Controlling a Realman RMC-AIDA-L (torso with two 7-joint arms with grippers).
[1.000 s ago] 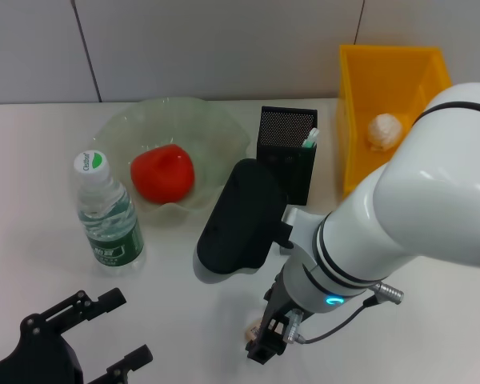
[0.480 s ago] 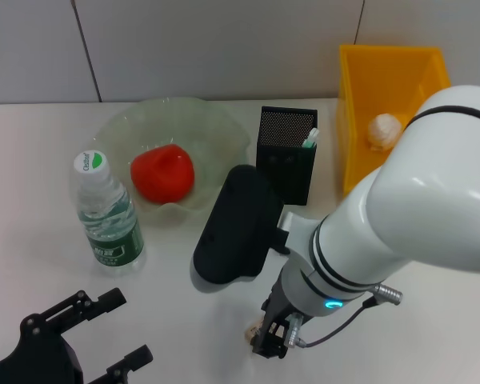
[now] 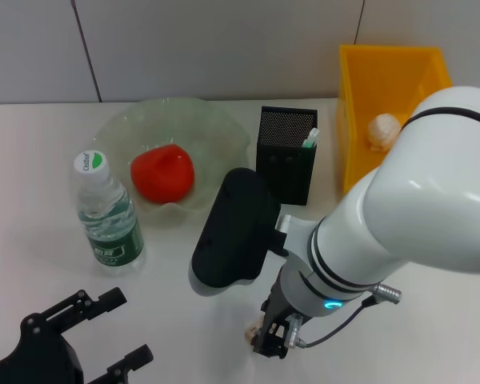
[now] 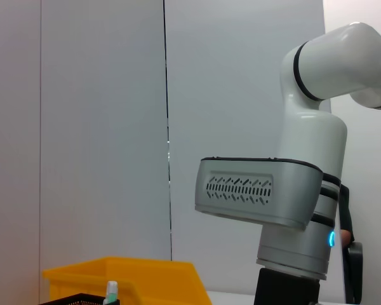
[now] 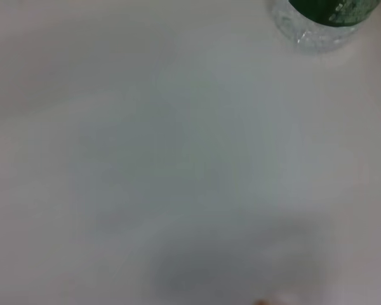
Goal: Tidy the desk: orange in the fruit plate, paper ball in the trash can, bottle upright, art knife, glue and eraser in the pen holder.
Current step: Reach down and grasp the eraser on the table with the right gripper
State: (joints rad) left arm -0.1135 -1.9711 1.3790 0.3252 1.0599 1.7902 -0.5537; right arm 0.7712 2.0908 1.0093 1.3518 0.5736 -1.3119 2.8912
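Near the front edge of the white worktop [image 3: 32, 240], the right pincer [image 3: 270, 340] is seen pointing down, with a small pale object [image 3: 250, 330] touching its tip; what that object is cannot be told, and whether the pincer is open or closed on it cannot be told either. The right arm's black wrist housing [image 3: 232, 228] is held above the worktop, just in front of the pen holder [image 3: 286, 164].

The black mesh pen holder is placed behind it, between the fruit plate [image 3: 216, 132] and the yellow trash can [image 3: 360, 96]. A white stick with a green tip [image 3: 310, 139] is seen standing in the holder. A red-orange fruit [image 3: 162, 173] is seen lying in the clear glass plate. A crumpled paper ball [image 3: 384, 130] is seen inside the trash can. The water bottle [image 3: 106, 212] is stood upright with its cap on, just beside the plate's front left rim.

At the lower left corner of the head view, the left pincer [image 3: 104, 336] is held well above the worktop and open, with nothing between its black fingers [image 3: 104, 302], well apart from the bottle. From the left wrist camera, the right arm [image 4: 305, 159] is shown against the grey wall, with the trash can's rim [image 4: 127, 270] low in view. From the right wrist camera, bare worktop, the bottle's base [image 5: 324, 22] and a sliver of the small object at the bottom edge are shown.
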